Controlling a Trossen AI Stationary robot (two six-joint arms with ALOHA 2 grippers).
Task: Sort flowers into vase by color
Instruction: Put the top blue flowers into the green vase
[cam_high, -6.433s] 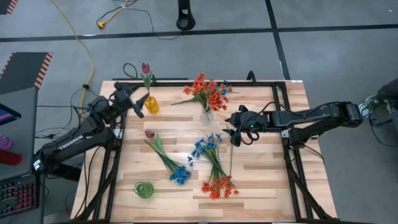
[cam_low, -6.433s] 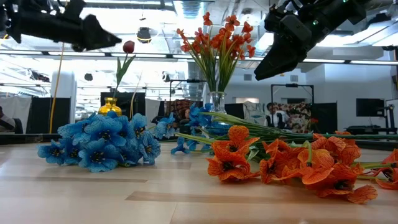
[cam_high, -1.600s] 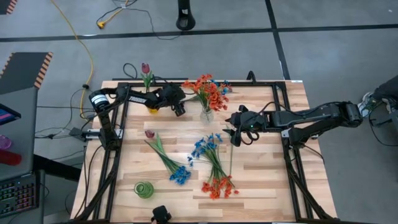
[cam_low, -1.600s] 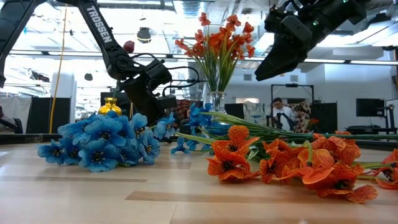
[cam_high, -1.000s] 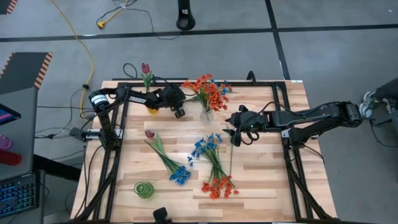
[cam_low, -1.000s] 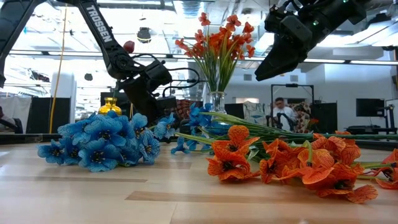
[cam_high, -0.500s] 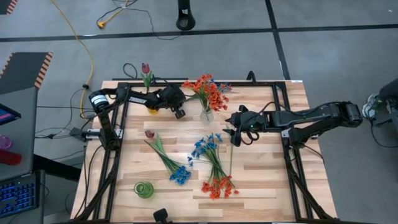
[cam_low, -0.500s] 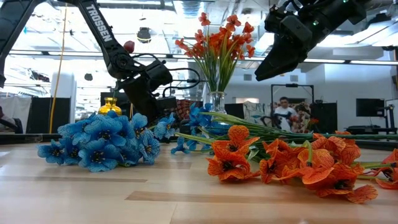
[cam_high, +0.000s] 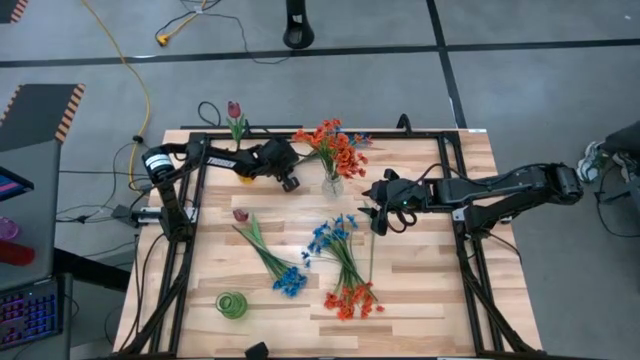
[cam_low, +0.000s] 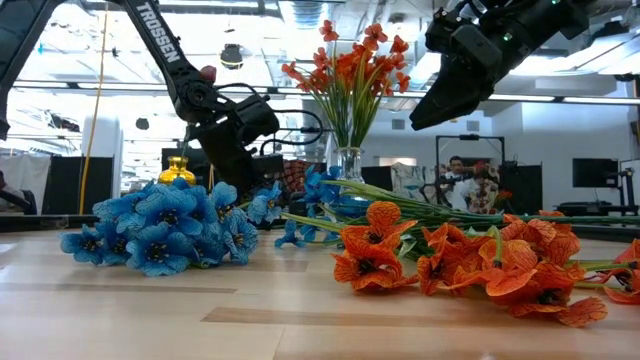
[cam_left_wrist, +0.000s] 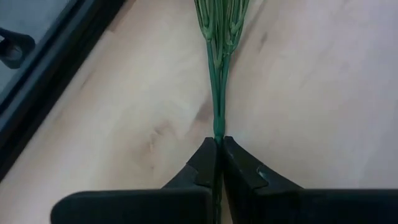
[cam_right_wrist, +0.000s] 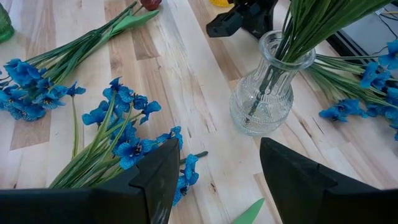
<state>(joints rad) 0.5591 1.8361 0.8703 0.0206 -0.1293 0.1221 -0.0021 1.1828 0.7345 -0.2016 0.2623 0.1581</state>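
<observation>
My left gripper is low over the table's far part, just left of the clear vase that holds orange flowers. It is shut on the green stem of a sprig lying on the wood. That sprig's blue blooms show beyond the clear vase. My right gripper hangs open above the table's middle, with nothing between its fingers. A maroon tulip stands in the yellow vase. My left gripper pinches the sprig's stem at its free end between its two fingers. The fingers slant down from the table's left side and lie in line with the stem. The sprig rests flat on the table, stretching away from the fingertips.
Loose on the near half lie a maroon tulip, blue sprigs and an orange sprig. A green vase stands near the front left. Black rails run along the table's left and right sides.
</observation>
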